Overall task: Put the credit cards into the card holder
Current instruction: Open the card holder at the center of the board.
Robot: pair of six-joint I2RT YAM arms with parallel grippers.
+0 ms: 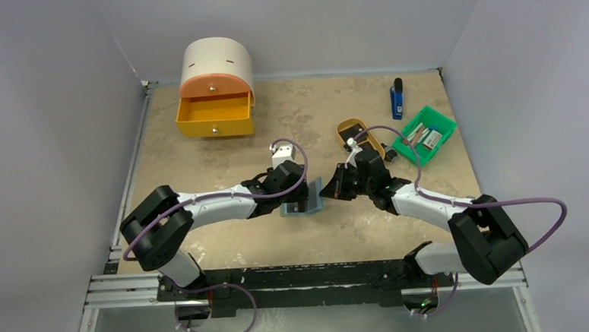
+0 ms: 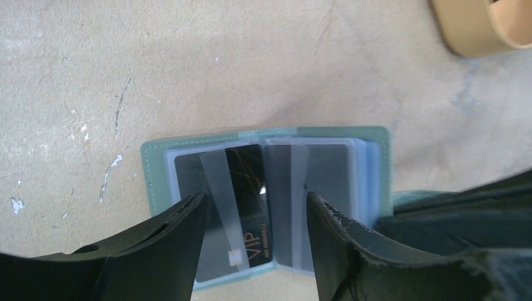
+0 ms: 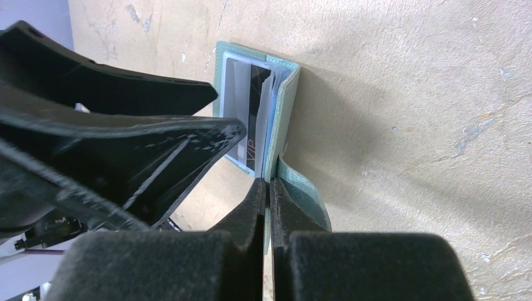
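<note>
Top external: card holder (image 1: pixel 292 210) lies open on the desk (image 1: pixel 312 119) near its middle, between left gripper (image 1: pixel 299 198) and right gripper (image 1: pixel 329 188). Left wrist: left gripper spread wide over the open card holder; one black credit card (image 2: pixel 251 175) marked VIP sits in a clear pocket. Right wrist: right gripper pressed together, pinching the card holder's raised grey-green cover upright.

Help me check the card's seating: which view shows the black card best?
Left wrist: the card lies nearly face-on in the open holder's clear pocket, VIP print readable. Right wrist shows only a slanted strip of it behind the left end effector. In the top view it cannot be made out; only the holder shows.
</note>
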